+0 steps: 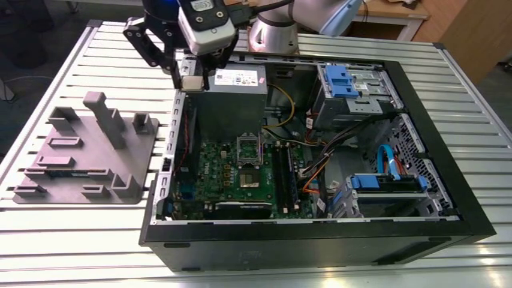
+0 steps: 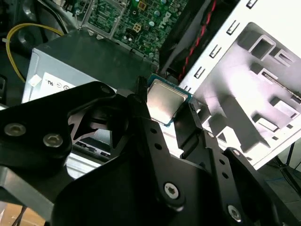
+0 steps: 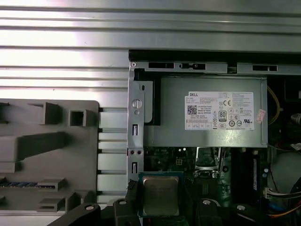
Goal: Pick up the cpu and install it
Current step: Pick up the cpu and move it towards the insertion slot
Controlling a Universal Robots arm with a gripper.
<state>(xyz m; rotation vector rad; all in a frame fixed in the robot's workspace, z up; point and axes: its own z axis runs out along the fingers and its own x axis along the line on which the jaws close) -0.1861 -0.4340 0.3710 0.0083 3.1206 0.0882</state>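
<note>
Your end effector [image 2: 163, 110] is clamped on the cpu [image 2: 164, 100], one black finger on each of two opposite edges. The silvery top faces the second wrist view. That edge grip looks chosen to keep the fingers off the chip's underside and to hold it level, which a flat drop-in part calls for.

Read the exterior view as a clock laid over the open computer case [image 1: 320, 240]. The end effector hangs with the chip at about eleven o'clock, raised above the case's rim and just beside the grey power supply [image 3: 207, 113]. The chip touches nothing but the fingers.

The green board [image 1: 228, 180] lies flat on the case floor towards nine o'clock. On it sits the socket [image 1: 249, 174], its metal frame apparently swung up, so the seat lies bare from above. The socket is well apart from the chip, nearer the dial's centre. You would judge the pick-up done and the seating not yet done.

Outside the case at nine o'clock, the grey tray [image 1: 80, 129] rests on the slatted desk [image 1: 96, 240], placed where parts can be reached without leaning over the case wall
</note>
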